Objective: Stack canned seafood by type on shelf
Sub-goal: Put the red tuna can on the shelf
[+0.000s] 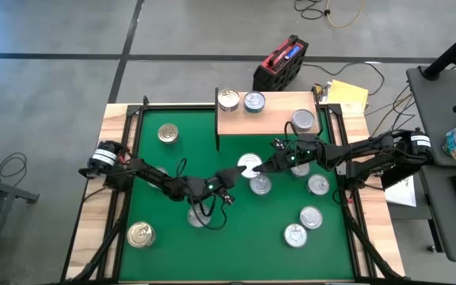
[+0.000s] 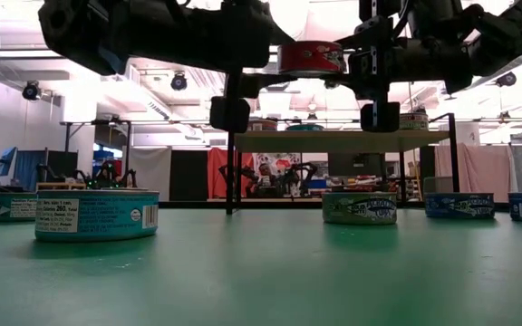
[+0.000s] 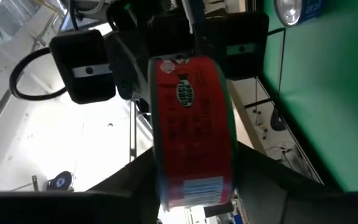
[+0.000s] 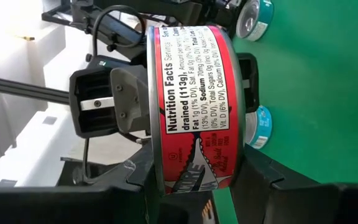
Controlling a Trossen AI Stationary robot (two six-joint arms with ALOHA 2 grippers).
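A red-labelled can [image 2: 311, 57] of seafood hangs in the air over the middle of the green mat [image 1: 212, 261], level, its pale lid [image 1: 248, 163] up. My right gripper [image 1: 261, 166] reaches it from the table's right and is shut on it. My left gripper [image 1: 236, 176] reaches it from the left, and its fingers stand against the same can. The light-wood shelf [image 1: 271, 123] stands at the far edge with three silver-topped cans [image 1: 228, 99] on it. Several more cans [image 1: 310, 216] stand on the mat. My left gripper has the red can [image 3: 191, 124] between its two fingers, one on each flat face by the rim [image 3: 156, 180]. The fingers come level from the table's left. The can is lifted clear and lies level. My right gripper pinches the same can across its two flat faces, near the rim [image 4: 153, 177], on the side opposite my left gripper. Its fingers come level from the table's right. The can stays level and clear of the mat.
Loose cans stand on the mat at the left [image 1: 167, 133], near left [image 1: 141, 233] and right [image 1: 295, 234], and one [image 1: 260, 184] stands right under the held can. A red-and-black case [image 1: 279, 63] lies on the floor beyond the shelf. A wooden border frames the mat.
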